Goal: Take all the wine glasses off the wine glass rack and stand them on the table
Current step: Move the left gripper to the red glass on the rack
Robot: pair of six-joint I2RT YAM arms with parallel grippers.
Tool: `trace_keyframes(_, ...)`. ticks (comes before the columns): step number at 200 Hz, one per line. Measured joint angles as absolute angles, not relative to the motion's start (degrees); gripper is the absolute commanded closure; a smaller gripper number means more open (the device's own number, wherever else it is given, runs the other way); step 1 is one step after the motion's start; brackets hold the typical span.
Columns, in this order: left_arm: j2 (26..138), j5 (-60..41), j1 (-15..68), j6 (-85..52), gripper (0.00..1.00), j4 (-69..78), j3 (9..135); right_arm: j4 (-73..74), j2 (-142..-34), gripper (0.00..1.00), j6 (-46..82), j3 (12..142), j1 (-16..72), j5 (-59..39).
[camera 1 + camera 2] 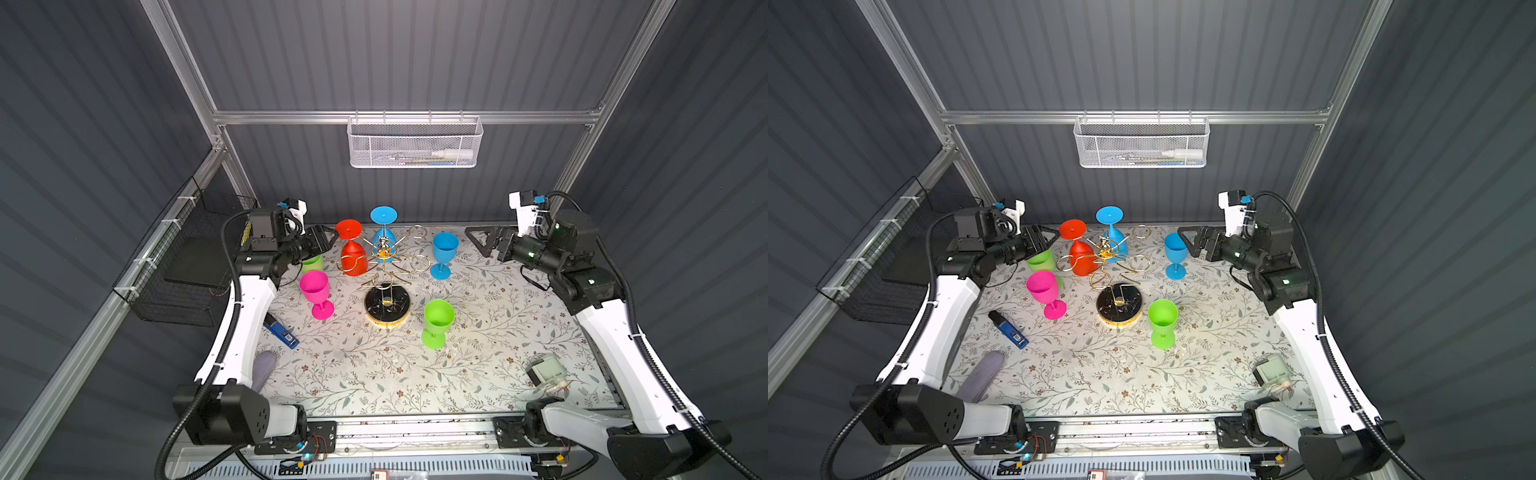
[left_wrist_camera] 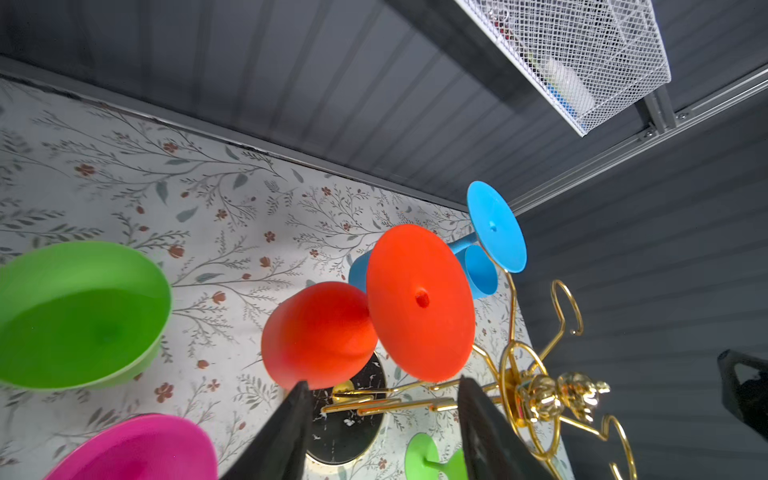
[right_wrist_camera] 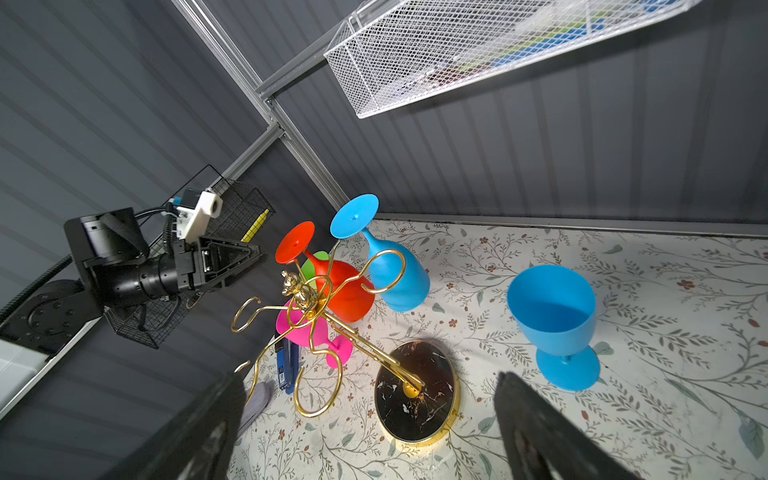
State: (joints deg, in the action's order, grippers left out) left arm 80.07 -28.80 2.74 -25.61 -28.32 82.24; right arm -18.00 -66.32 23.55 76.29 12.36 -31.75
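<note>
Red wine glass [image 1: 353,254] hanging bowl-down on the wine glass rack [image 1: 376,301], next to a blue wine glass [image 1: 383,216] hung likewise; left claw [image 1: 333,236] partway spread and empty, close by the red foot beside the rack; right claw [image 1: 476,239] spread wide, empty, well clear of the rack.

in a top view i have the wine glass rack [image 1: 399,309] standing mid-frame on the table [image 1: 478,382]. two glasses hang upside down from its upper-left arms: the left hanging glass [image 1: 353,255], and the rear hanging glass [image 1: 383,215] just above and right of it. upright on the table i see the right glass [image 1: 444,249] right of the rack, the front glass [image 1: 438,318] lower right of its base, the left glass [image 1: 316,289] left of the base, and the back-left glass [image 1: 312,262] just above that one. the wall basket [image 1: 415,141] hangs at upper centre.
</note>
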Motion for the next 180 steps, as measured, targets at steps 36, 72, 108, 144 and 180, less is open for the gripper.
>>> trace_keyframes(36,82.9,-32.5,2.7,-28.1,0.47,-24.4,82.2,-18.0,-65.6,0.05,23.6,75.8,12.3,-31.7)
trace_keyframes(72,84.0,-34.4,2.6,-29.8,0.57,-21.7,82.2,-17.9,-65.3,0.05,23.6,75.6,12.0,-31.8)
trace_keyframes(108,84.8,-35.7,2.6,-31.7,0.74,-19.2,82.2,-17.6,-65.3,0.05,23.6,75.0,12.0,-31.8)
trace_keyframes(144,84.9,-36.5,2.5,-32.5,0.87,-17.7,82.1,-17.5,-65.2,0.05,23.6,74.9,11.7,-31.8)
trace_keyframes(180,84.9,-36.9,2.1,-32.8,0.88,-17.5,82.1,-17.3,-65.2,0.05,23.6,74.9,11.7,-32.0)
